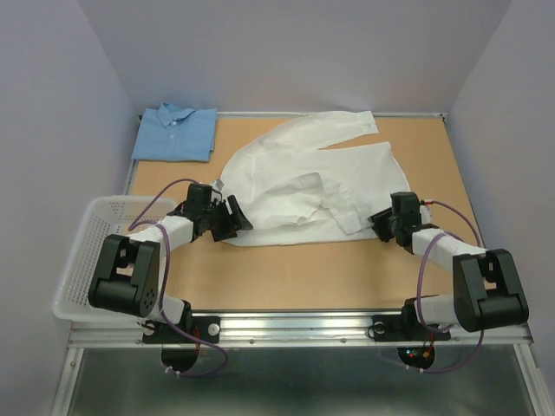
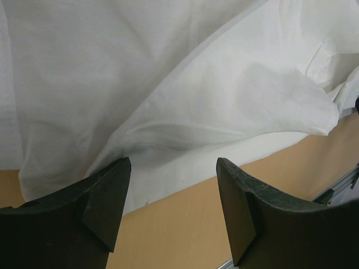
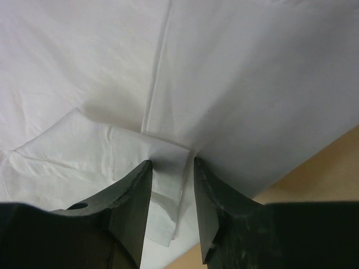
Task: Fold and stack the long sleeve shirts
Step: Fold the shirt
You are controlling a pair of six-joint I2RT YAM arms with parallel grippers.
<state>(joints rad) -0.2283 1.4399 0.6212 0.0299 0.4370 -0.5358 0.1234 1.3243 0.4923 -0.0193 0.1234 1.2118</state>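
The white shirt [image 1: 303, 173] lies spread and rumpled across the middle of the table, one sleeve folded over its front. The light blue shirt [image 1: 176, 133] lies folded at the back left corner. My left gripper [image 1: 227, 221] is at the white shirt's near left hem. In the left wrist view it [image 2: 174, 162] is open and empty over bare wood, with the hem [image 2: 168, 185] just beyond its tips. My right gripper [image 1: 381, 224] is at the shirt's near right edge. In the right wrist view its jaws [image 3: 173, 162] stand a narrow gap apart astride a folded cuff edge [image 3: 168, 185].
A white mesh basket [image 1: 87, 251] hangs off the table's left edge beside my left arm. Bare wooden table [image 1: 303, 277] runs along the front between the arms. Grey walls enclose the back and sides.
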